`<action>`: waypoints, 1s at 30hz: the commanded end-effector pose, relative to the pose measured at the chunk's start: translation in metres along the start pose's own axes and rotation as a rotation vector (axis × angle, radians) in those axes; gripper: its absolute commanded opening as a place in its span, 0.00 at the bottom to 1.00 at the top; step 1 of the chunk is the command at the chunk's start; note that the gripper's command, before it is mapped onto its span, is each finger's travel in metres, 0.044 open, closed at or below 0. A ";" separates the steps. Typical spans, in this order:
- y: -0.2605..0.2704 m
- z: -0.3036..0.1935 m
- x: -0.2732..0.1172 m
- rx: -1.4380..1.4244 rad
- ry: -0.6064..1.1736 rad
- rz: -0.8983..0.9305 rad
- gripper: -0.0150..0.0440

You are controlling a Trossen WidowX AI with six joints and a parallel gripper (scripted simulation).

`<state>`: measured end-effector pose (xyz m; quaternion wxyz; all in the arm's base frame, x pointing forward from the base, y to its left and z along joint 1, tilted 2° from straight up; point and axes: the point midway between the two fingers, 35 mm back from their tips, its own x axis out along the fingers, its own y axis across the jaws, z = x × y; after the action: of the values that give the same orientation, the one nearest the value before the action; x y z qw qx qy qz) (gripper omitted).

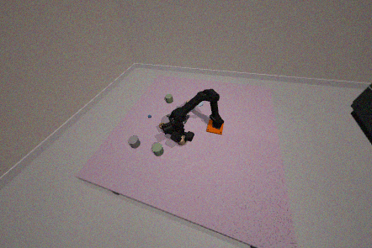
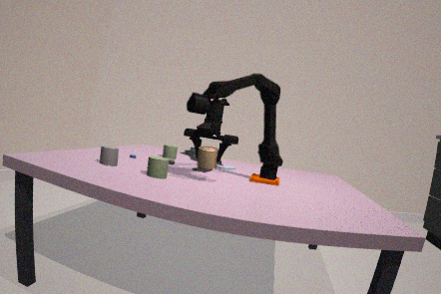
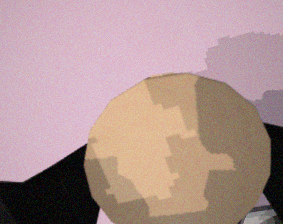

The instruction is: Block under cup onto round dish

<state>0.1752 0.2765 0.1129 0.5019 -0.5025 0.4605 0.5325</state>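
Tan cup [image 1: 182, 140] [image 2: 208, 158] [image 3: 178, 150] in black claw [image 1: 183, 138] [image 2: 209, 158] [image 3: 167, 132], 2 green cups nearby, pink table [image 1: 219, 171] [image 2: 239, 199] [image 3: 47, 65].

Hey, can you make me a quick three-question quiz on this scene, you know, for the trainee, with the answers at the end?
1. True or false: the tan cup is held in the gripper.
2. Multiple choice: what color is the base plate under the arm?
a) blue
b) orange
c) white
3. Fill in the blank: in the exterior view, the cylinder farthest left on the table is ____.

Key: 1 true; 2 b; 3 gray
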 end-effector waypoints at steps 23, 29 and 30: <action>0.003 -0.002 0.055 0.003 0.008 0.002 0.25; 0.002 0.000 0.049 0.000 0.003 0.002 0.48; 0.002 0.000 0.049 0.000 0.003 0.002 0.52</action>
<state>0.1733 0.2795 0.0633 0.5002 -0.5028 0.4620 0.5325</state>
